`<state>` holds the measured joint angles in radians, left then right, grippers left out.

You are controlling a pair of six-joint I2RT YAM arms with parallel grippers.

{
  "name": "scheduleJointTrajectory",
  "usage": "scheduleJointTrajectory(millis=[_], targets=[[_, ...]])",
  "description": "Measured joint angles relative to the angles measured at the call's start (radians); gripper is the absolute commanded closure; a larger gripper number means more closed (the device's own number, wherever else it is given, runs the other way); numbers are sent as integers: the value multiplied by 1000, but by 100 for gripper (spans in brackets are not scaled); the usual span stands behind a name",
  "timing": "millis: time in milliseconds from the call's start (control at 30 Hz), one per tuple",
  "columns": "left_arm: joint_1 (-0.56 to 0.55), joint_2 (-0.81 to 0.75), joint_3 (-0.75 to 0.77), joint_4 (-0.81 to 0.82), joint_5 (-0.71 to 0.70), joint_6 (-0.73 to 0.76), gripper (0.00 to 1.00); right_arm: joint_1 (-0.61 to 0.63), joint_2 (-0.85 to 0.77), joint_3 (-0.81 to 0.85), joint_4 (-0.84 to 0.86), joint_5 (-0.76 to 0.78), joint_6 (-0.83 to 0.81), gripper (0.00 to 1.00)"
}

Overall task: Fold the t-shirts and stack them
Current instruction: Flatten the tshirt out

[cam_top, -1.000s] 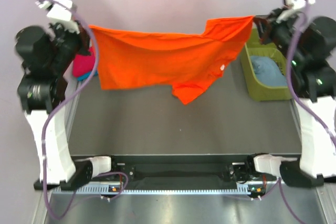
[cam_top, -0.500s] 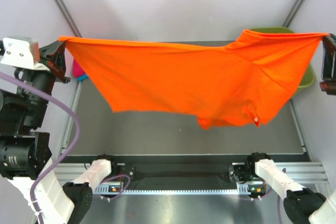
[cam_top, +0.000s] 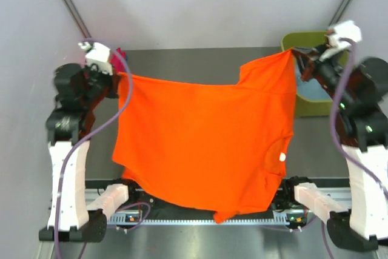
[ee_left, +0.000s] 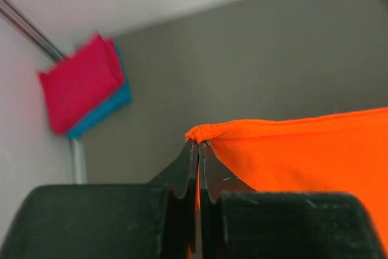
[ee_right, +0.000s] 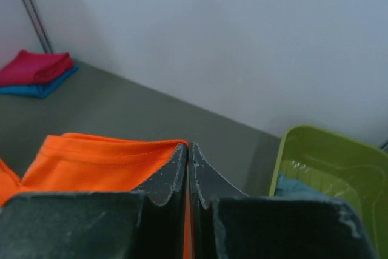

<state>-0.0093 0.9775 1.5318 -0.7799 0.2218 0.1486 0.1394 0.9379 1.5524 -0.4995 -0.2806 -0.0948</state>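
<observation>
left tool [ee_left: 198,145] pinched shut on one corner of the orange t-shirt [cam_top: 200,144]; right tool [ee_right: 188,145] clamped just as tight on the opposite corner, up by the olive tub [ee_right: 327,162]; the held edge runs left to right between them; the body drapes toward the near side, its loose edge over the arm bases, above the worktop [cam_top: 182,65]; a folded crimson-pink t-shirt [ee_left: 79,83] lies on a blue t-shirt [ee_left: 106,108] in the far left corner; to lay it flat, i'd say both tools must lower it together.

Plain bright orange t-shirt [cam_top: 200,144], olive-green tub [cam_top: 306,40]
</observation>
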Motion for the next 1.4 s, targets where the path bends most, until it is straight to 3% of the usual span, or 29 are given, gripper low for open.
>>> scheduleJointTrajectory(millis=[200, 400, 533, 800, 933, 1100, 1400], targets=[[0, 195, -229, 70, 10, 18, 100, -1, 261, -83, 104, -18, 1, 100], [0, 440, -231, 206, 5, 35, 100, 5, 638, -41, 217, -38, -15, 100], [0, 670, -126, 268, -12, 47, 100, 9, 954, 111, 251, -28, -27, 100], [0, 1107, 241, 301, -60, 60, 100, 9, 1489, 685, 222, 43, -44, 100], [0, 1245, 423, 303, -82, 59, 100, 10, 1590, 806, 254, 99, -45, 100], [5, 1358, 591, 316, -94, 54, 100, 10, 1625, 832, 314, 166, -45, 100], [27, 1374, 619, 332, -99, 44, 100, 10, 1620, 824, 334, 182, -45, 100]])
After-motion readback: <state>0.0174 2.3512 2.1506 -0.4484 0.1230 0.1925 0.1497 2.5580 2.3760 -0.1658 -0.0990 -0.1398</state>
